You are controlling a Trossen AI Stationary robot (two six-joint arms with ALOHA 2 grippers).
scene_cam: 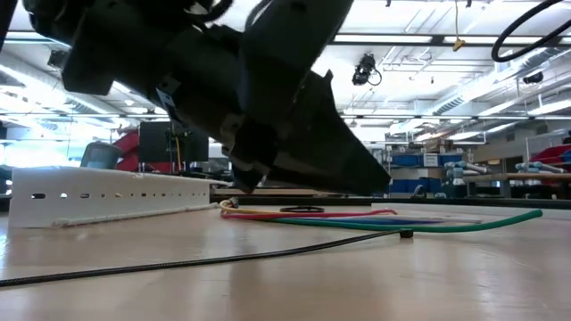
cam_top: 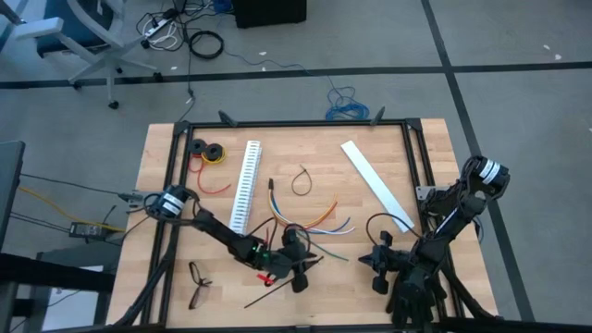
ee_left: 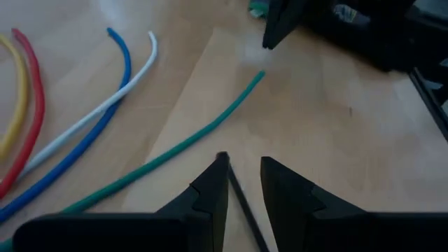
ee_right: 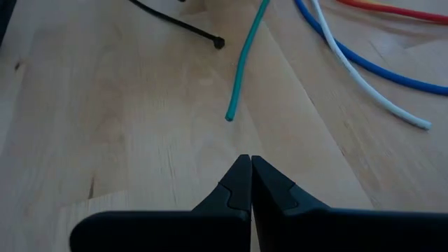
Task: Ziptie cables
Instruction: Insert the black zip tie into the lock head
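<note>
left pincer over a ziptie beside the loose cables

the cables (cam_top: 319, 222) lie fanned out on the worktop (cam_top: 305, 166) near its middle, yellow, red, blue, white and green strands curving side by side, with the green cable (ee_left: 175, 148) reaching furthest right. a straight black ziptie (cam_top: 277, 289) lies along the near edge, and the left pincer (ee_left: 241, 171) sits right over it, its fingers a little apart with the strip running between them; it is not clamped on the ziptie yet. a second ziptie (cam_top: 302, 179), closed into a loop, rests far of the cables. the right pincer (ee_right: 250, 175) hovers low just right of the green cable's end, fingers pressed together and holding nothing. further out, a white slotted strip (cam_top: 246, 185) lies left of the cables, a flat white strip (cam_top: 375, 183) on the right, and black eyeglasses (cam_top: 199, 283) near the left corner.
</note>
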